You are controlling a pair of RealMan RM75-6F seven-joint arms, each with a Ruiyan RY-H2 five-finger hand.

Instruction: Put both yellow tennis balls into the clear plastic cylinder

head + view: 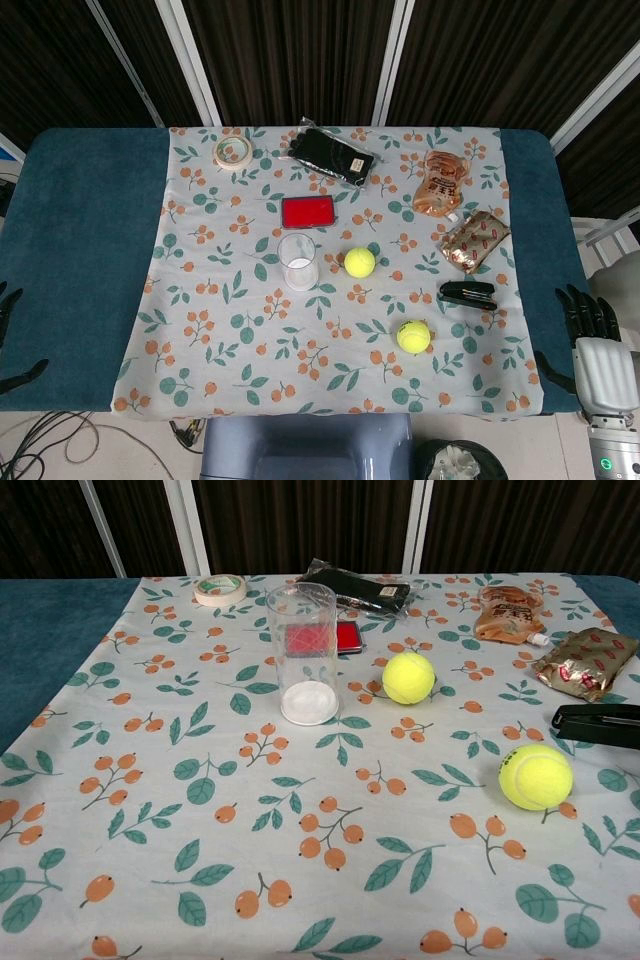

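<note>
The clear plastic cylinder (298,261) (304,652) stands upright and empty near the middle of the floral cloth. One yellow tennis ball (359,262) (408,677) lies just right of it. A second yellow tennis ball (413,336) (535,776) lies nearer the front right. My right hand (588,318) hangs off the table's right edge, fingers spread and holding nothing. My left hand (10,340) shows only as dark fingertips at the left edge, apart and empty. Neither hand appears in the chest view.
A red flat box (309,212) sits behind the cylinder. A black pouch (333,152), a tape roll (233,152), an orange snack bag (439,183), a brown packet (475,240) and a black stapler (469,293) lie along the back and right.
</note>
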